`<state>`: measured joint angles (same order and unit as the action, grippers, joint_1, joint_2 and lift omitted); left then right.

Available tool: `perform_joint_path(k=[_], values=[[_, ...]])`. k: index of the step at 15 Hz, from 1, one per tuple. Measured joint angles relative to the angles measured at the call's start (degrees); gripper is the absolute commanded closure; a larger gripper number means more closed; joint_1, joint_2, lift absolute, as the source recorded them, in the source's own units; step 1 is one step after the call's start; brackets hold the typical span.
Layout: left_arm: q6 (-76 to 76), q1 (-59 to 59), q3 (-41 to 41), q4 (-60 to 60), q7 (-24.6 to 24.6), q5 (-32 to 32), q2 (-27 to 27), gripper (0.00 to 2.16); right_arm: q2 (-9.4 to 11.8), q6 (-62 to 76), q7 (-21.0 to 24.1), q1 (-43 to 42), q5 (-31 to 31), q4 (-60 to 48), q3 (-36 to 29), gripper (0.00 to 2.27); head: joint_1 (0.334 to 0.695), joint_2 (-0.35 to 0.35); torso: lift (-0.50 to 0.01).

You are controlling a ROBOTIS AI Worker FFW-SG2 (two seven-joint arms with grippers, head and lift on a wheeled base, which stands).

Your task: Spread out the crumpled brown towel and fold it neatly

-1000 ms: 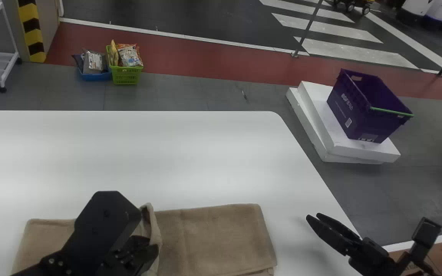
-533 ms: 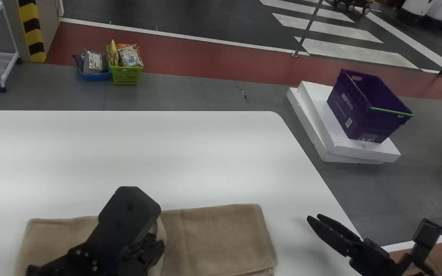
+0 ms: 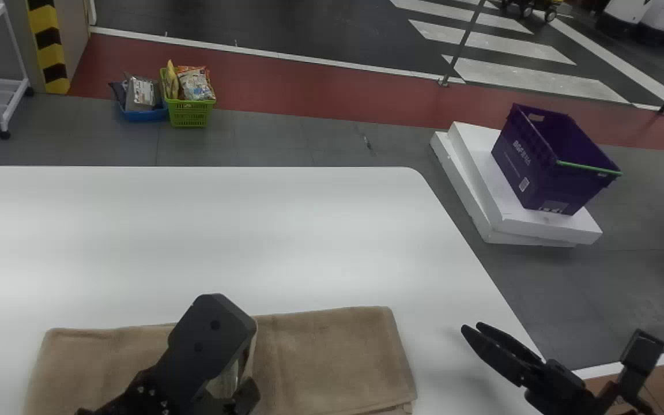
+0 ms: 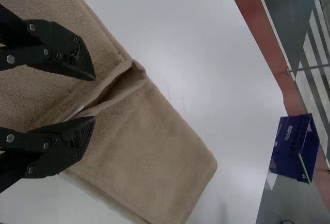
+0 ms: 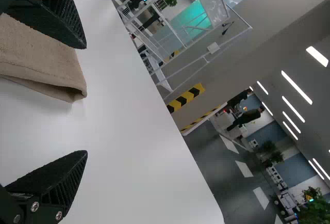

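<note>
Head view: The brown towel [image 3: 332, 357] lies along the near side of the white table [image 3: 251, 242], spread into a long band with a straight far edge and layered at its right-hand end. The left gripper [image 3: 240, 387] is over the middle of the band. The right gripper [image 3: 472, 327] is parked to the right of the towel, apart from it and near the table's slanting side. On the floor beyond, a purple crate [image 3: 539, 167] rests on white slabs [image 3: 551, 227].

Left wrist view: The fingers stand well apart and released, one to each side of the raised edge of the towel's folded-over end. No cloth is pinched between them. Beyond this edge the towel lies flat to a rounded corner. Assessment: spreading appears largely complete and the lengthwise folding well advanced; the step in hand is judged to be laying the folded-over end down and releasing it. The next move is to open further and draw away, leaving the flap lying on the towel. A finger catching the cloth could drag the upper layer off the lower.

Right wrist view: The fingers are spread wide and hold nothing. The towel's folded end [image 5: 51, 72] lies just beyond them, its layers slightly out of line at the corner; squaring these is advisable before the band is halved.
</note>
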<state>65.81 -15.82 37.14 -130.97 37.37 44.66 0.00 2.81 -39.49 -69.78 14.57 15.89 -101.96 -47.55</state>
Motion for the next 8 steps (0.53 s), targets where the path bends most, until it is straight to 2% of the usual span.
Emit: perform_joint_path(k=[4,8], values=[[-0.2,-0.2,-1.1,-0.7,-3.9,-1.8,0.0,0.04,0.0,0.0,-0.2,0.0,0.2,0.1,-0.1,0.08,0.695,-0.35,-0.128],[-0.4,-1.0,-7.3,-3.8,-4.1,-6.4,0.0,0.04,-0.1,0.0,-0.4,0.2,0.8,-0.1,-0.2,0.08,0.695,-0.35,-0.128]])
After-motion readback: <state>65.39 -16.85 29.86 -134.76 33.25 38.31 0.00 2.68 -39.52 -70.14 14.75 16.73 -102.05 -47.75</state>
